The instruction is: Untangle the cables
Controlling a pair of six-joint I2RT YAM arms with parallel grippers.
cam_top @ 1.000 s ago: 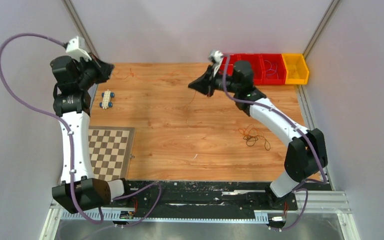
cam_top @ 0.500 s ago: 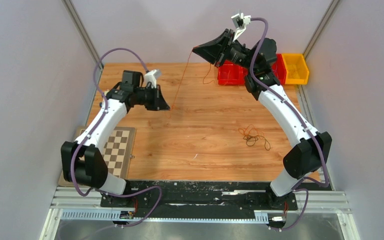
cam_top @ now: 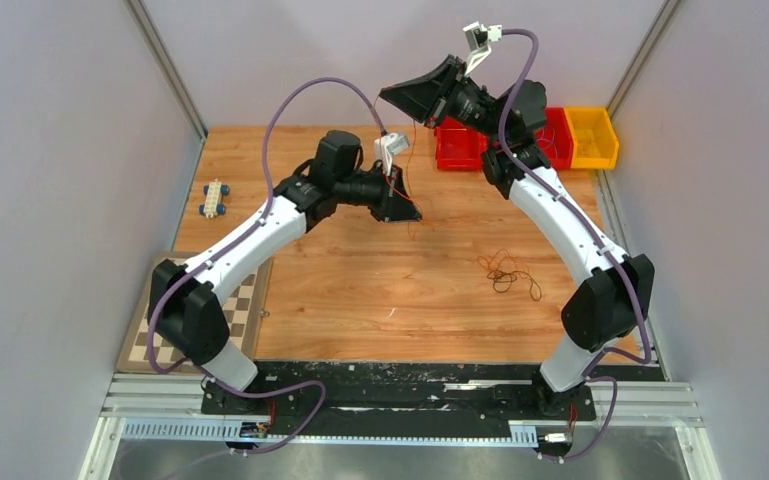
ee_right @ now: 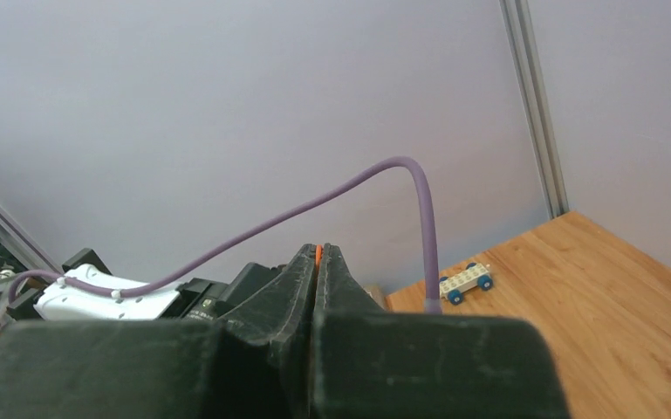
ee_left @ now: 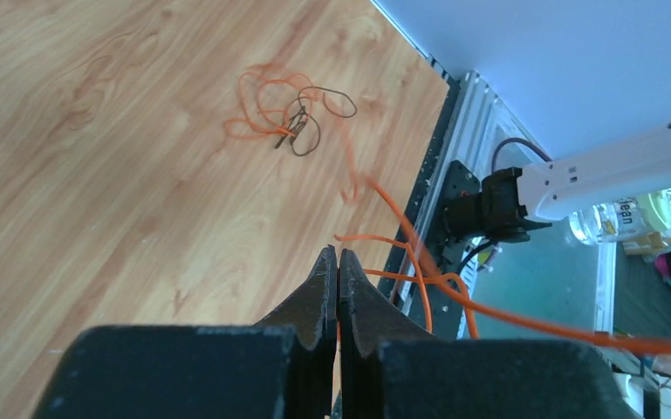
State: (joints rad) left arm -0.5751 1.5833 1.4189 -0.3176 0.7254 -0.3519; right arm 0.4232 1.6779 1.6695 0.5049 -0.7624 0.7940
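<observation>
Overhead, the left gripper (cam_top: 415, 215) sits above the middle of the wooden table (cam_top: 360, 290), just above centre frame, while the right gripper (cam_top: 385, 94) is raised high in the upper middle, against the back wall.

The left gripper's 2 fingers are pressed together. In its wrist view (ee_left: 338, 253) strands of an orange wire (ee_left: 399, 223) run just beside the tips and off to the lower right, but I cannot tell whether one is pinched between them.

The right gripper's fingers are also together, and its wrist view (ee_right: 318, 253) shows a speck of the orange wire (ee_right: 318, 251) caught right at the tips.

Some of the cables (cam_top: 505, 272) lie as a small loose tangle of orange and dark loops on the table in the right half of the overhead frame, well apart from both grippers. The left wrist view shows them (ee_left: 288, 118) flat on the wood in the upper middle.

Red bins (cam_top: 465, 150) and a yellow bin (cam_top: 593, 140) stand at the table's upper right corner. A toy car (cam_top: 215, 197) rests at the left, and a checkerboard (cam_top: 160, 335) lies at the lower left, partly under the left arm. The right wrist view shows the toy car (ee_right: 464, 281) at lower right, with a purple hose (ee_right: 401, 166) arching beside it.
</observation>
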